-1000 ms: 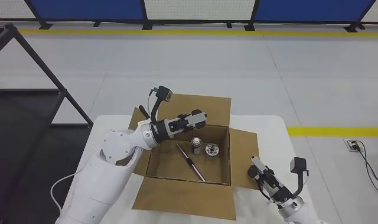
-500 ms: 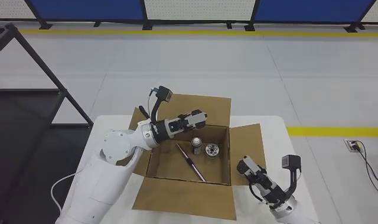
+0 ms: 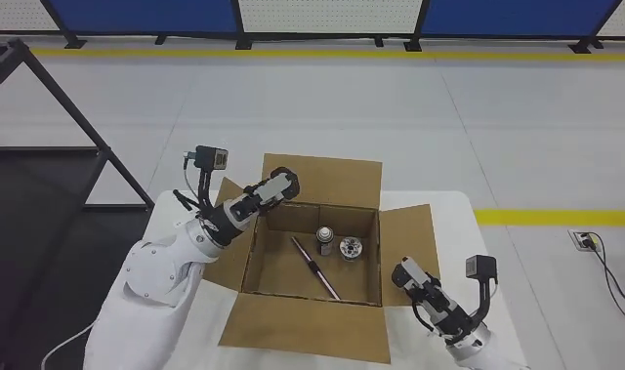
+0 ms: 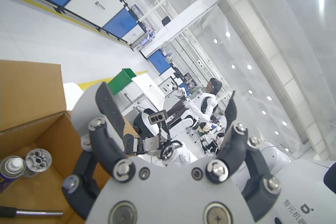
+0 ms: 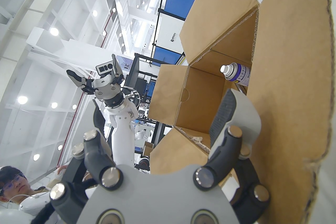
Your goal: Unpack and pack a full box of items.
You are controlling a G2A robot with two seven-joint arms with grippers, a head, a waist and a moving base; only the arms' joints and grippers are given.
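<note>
Since three items lie in the open cardboard box (image 3: pixel 337 183) on the white tabletop (image 3: pixel 444 209), the unpacking looks barely begun. In the top view a spray can (image 3: pixel 324 239) stands upright near the far wall. A round metal part (image 3: pixel 351 248) sits just beside it, and a slim rod (image 3: pixel 314 267) lies slantwise on the box floor. The left tool (image 3: pixel 276 186) hangs above the box's far left corner, and the right tool (image 3: pixel 414 277) sits by the right flap (image 3: pixel 402 248).

In the left wrist view the left tool is spread wide with nothing in it, and it points out into the room, with the can and the metal part at the lower left edge of the view. It seems the better placed to go in. A straight descent over the can, closing on its body below the cap, should hold. The metal part crowds one side, so the fingers are best set across the free sides.

In the right wrist view the right tool gapes wide and empty, close against the right flap. That raised flap bars any sideways entry, so this arm would have to come over its edge.
</note>
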